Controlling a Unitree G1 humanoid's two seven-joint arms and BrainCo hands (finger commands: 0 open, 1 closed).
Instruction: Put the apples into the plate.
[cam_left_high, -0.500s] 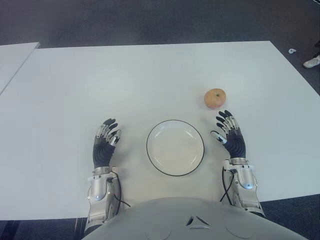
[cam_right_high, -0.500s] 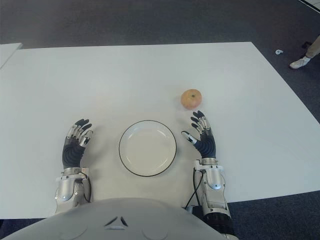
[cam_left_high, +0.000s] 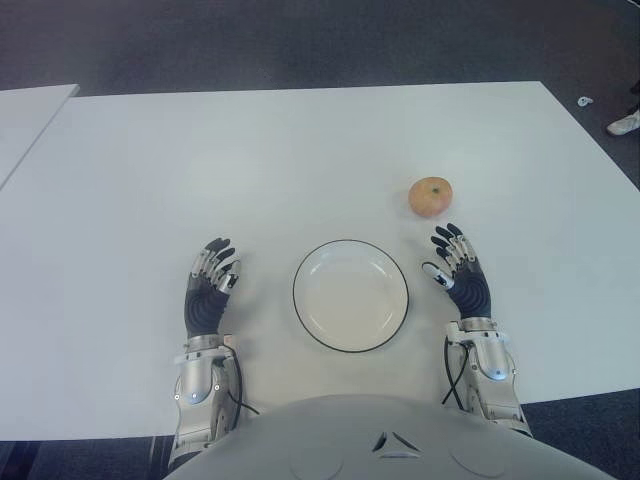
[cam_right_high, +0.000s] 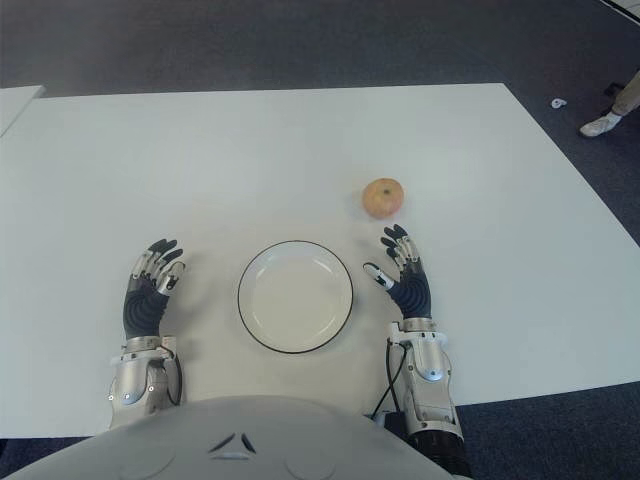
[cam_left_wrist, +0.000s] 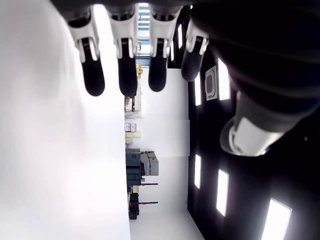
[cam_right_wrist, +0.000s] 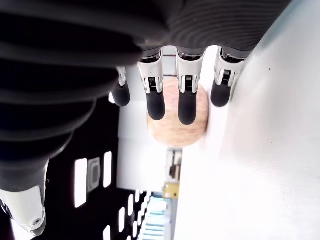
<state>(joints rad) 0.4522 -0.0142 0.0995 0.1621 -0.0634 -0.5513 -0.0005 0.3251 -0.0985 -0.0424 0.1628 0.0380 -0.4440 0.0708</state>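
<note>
One reddish-yellow apple (cam_left_high: 431, 197) sits on the white table (cam_left_high: 250, 160), to the right of and beyond a white plate (cam_left_high: 350, 295) with a dark rim that holds nothing. My right hand (cam_left_high: 455, 268) is open, palm turned inward, right of the plate and just short of the apple, apart from it. The right wrist view shows the apple (cam_right_wrist: 177, 120) beyond my spread fingers (cam_right_wrist: 187, 102). My left hand (cam_left_high: 209, 281) shows open to the left of the plate, holding nothing.
A second white table's corner (cam_left_high: 30, 110) shows at the far left. Dark floor lies beyond the table's far edge. A person's shoe (cam_left_high: 624, 123) is at the far right on the floor.
My right hand has only spread its fingers slightly wider. The left hand, plate and apple have stayed put.
</note>
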